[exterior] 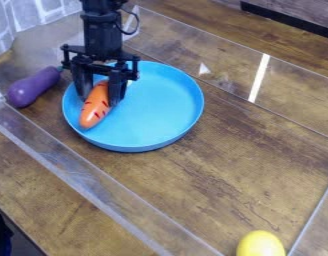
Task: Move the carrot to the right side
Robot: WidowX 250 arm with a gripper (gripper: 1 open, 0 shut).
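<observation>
The small orange carrot [93, 106] hangs tilted over the left part of the blue plate [160, 110], tip pointing down-left. My black gripper [100, 88] points straight down and is shut on the carrot's upper end, its fingers on either side of it. The green top is hidden between the fingers.
A purple eggplant [32, 86] lies on the wooden table left of the plate. A yellow round fruit [260, 244] sits at the bottom right edge. A clear raised rim runs along the table's front and right side.
</observation>
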